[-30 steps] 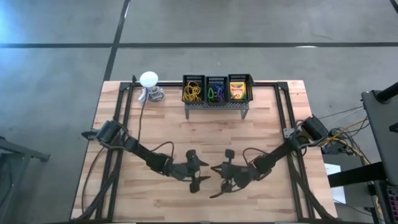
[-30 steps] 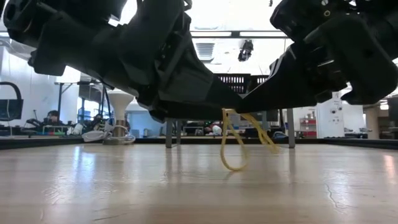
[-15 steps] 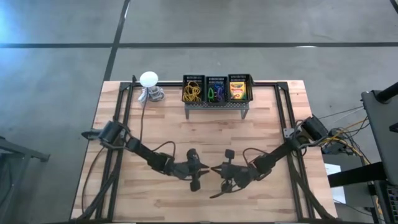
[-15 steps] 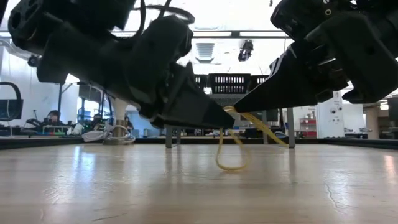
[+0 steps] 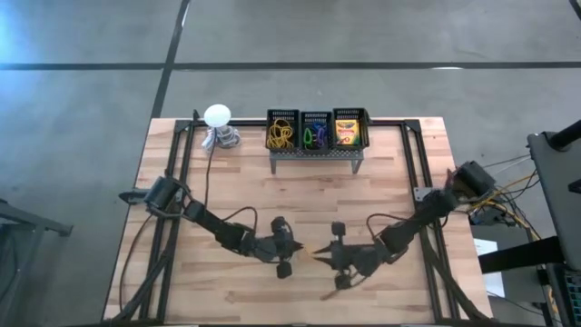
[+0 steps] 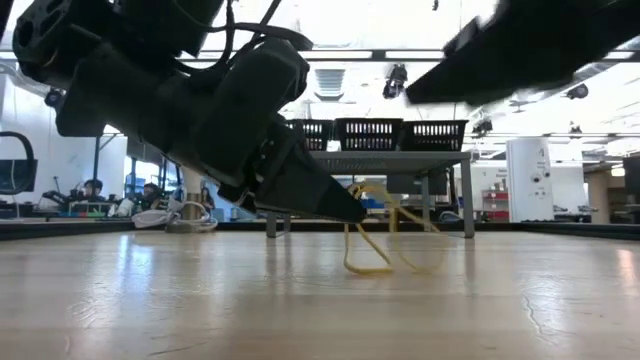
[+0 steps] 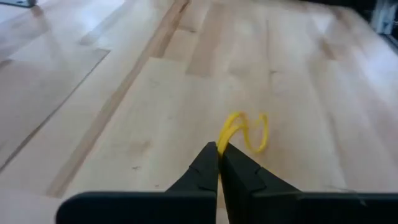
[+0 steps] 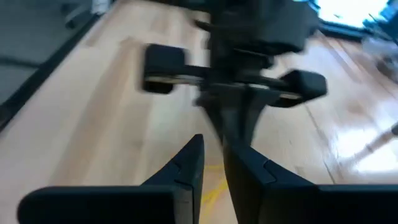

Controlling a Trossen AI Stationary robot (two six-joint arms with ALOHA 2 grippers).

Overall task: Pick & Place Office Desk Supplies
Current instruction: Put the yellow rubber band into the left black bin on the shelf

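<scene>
**Left fingers pinch a yellow band at mid-table**

The wooden table (image 5: 227,182) lies under me, my two arms angled in from its sides so that the grippers meet near the front centre. At the far edge stands the grey stand (image 5: 316,156), carrying three black baskets (image 5: 317,130): yellow bands (image 5: 280,136) in the one toward my left, purple and green rings (image 5: 315,137) in the middle one, a crayon box (image 5: 347,133) in the one toward my right. A white ball (image 5: 217,114) sits beside the stand, on my left side.

My left gripper (image 7: 218,155) is low over the boards, its fingers (image 7: 202,167) pressed together on one end of a yellow rubber band (image 7: 247,129). The band's loops spill forward from the fingertips and, seen from table height (image 6: 372,235), droop until the lowest loop touches the wood.

My right gripper (image 8: 213,163) faces the left one from just beside it, raised above the table, its fingers (image 8: 186,165) slightly parted with a narrow gap between them and nothing in it. A streak of the band shows on the wood below them.
</scene>
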